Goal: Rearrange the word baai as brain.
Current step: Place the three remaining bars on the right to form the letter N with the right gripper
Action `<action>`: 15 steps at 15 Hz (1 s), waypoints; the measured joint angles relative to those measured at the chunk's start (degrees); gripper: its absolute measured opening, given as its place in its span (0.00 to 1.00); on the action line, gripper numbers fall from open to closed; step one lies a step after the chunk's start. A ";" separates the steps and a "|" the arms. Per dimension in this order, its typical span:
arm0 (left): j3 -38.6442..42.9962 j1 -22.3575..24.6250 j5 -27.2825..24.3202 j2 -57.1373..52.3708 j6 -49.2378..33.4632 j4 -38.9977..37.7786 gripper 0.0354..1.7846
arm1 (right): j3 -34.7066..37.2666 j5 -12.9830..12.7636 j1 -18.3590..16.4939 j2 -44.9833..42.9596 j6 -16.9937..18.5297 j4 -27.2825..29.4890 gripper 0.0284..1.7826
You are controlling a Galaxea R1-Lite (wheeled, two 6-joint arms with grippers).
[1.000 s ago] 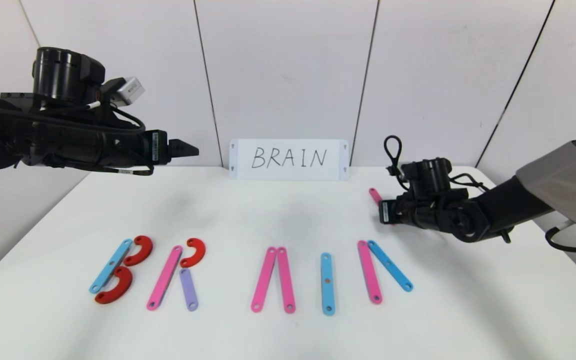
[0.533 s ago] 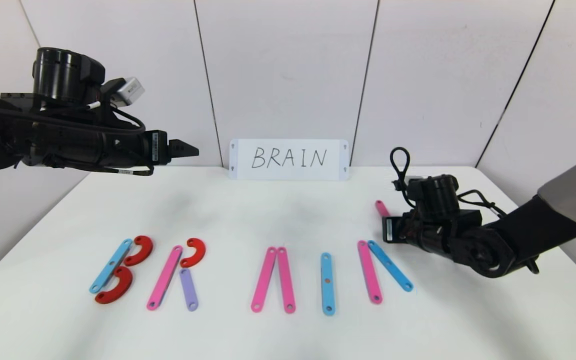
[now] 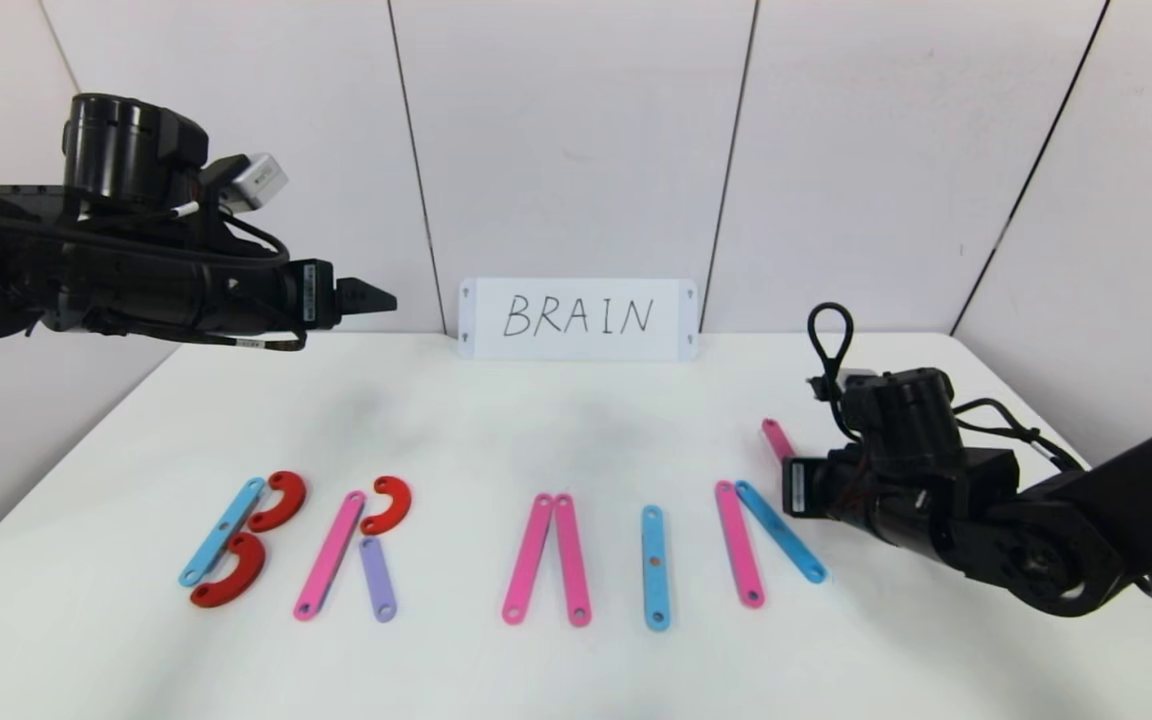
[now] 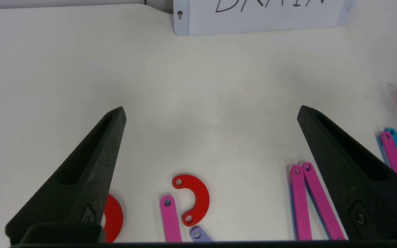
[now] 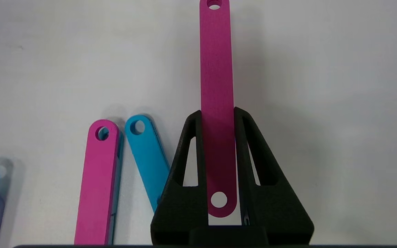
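Observation:
The word of flat strips lies along the table's front: a blue strip with two red half-rings [image 3: 236, 540], a pink strip with a red half-ring and purple strip [image 3: 356, 550], two pink strips [image 3: 548, 572], a blue strip [image 3: 654, 566], then a pink strip [image 3: 739, 543] and a blue strip [image 3: 781, 531]. My right gripper [image 3: 786, 470] is shut on another pink strip [image 3: 775, 438], also in the right wrist view [image 5: 216, 86], low over the table just right of the last blue strip [image 5: 148, 158]. My left gripper [image 4: 212, 113] is open and empty, high at the far left.
A white card [image 3: 578, 318] with handwritten BRAIN stands at the table's back edge against the wall. The right arm [image 3: 1036, 530] reaches in from the right over the table's right side.
My right gripper has carried the pink strip nearer to me and slightly right, down toward the right end of the word. The left arm has not moved.

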 joint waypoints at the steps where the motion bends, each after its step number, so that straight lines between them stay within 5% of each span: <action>1: 0.00 0.00 0.00 -0.04 0.00 0.00 0.97 | 0.83 -0.06 0.11 -0.46 0.98 -0.01 0.14; 15: 0.06 -0.24 0.00 -0.22 0.00 0.05 0.97 | 8.37 -2.01 2.23 -2.86 8.33 -0.21 0.14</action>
